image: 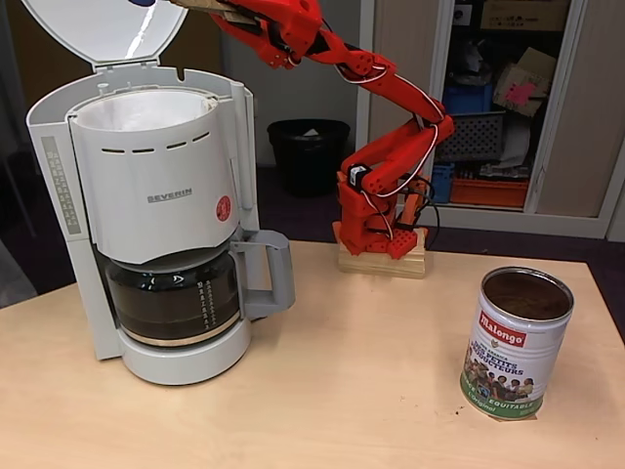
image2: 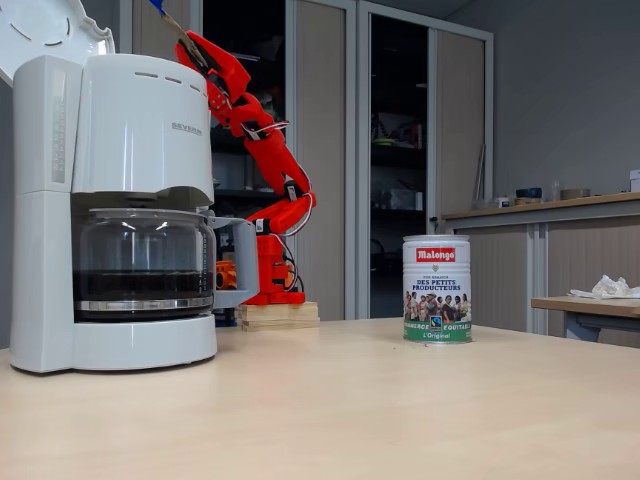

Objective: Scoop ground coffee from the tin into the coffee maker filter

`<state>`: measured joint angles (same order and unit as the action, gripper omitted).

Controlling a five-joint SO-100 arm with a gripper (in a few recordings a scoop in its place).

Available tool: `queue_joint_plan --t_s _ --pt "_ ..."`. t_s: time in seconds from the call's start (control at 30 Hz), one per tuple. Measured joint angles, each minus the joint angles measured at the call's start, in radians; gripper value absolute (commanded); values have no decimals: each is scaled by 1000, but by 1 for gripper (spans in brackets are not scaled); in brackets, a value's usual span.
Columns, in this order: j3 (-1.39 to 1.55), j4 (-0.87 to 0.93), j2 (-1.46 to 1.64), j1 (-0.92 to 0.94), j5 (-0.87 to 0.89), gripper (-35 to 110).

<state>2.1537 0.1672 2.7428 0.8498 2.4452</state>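
Nearest, bare pale wooden table (image: 352, 391), with a dark speck or two by the tin's base. Further back, tin (image: 516, 342) standing upright toward the right in both fixed views, lid off, ground coffee (image: 527, 289) visible inside near the rim; well apart from the machine. At left, coffee maker (image: 161, 215), round lid hinged up, white paper-lined filter (image: 146, 109) open at the top, carafe (image: 176, 298) seated below holding dark liquid. Behind, red arm (image: 391, 147) rising from a wooden block at the table's far edge and reaching up and left over the machine. Gripper (image: 229, 12) at the top edge of the frame, just above and to the right of the filter opening, apparently pinching a flat brownish scoop (image: 210, 8); fingers nearly shut on it, and any load on the scoop hidden.

Judged step: carrying a spoonful to the filter for tipping. Best done by bringing the scoop tip fully over the middle of the filter, clear of the raised lid, keeping it level until there, then rolling the wrist slowly so powder drops inside the paper rather than on the rim.
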Motion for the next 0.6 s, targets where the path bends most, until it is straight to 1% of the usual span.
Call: queue_joint_plan --t_s 0.1,0.23,0.37,0.53,0.6 --pt "-41 34 0 -15 -103 0" --pt "-123 109 3 -49 -357 0" --pt "-196 199 5 -132 -701 0" --pt "-245 351 86 -288 -1183 0" --pt "-258 399 120 -380 -1382 0"
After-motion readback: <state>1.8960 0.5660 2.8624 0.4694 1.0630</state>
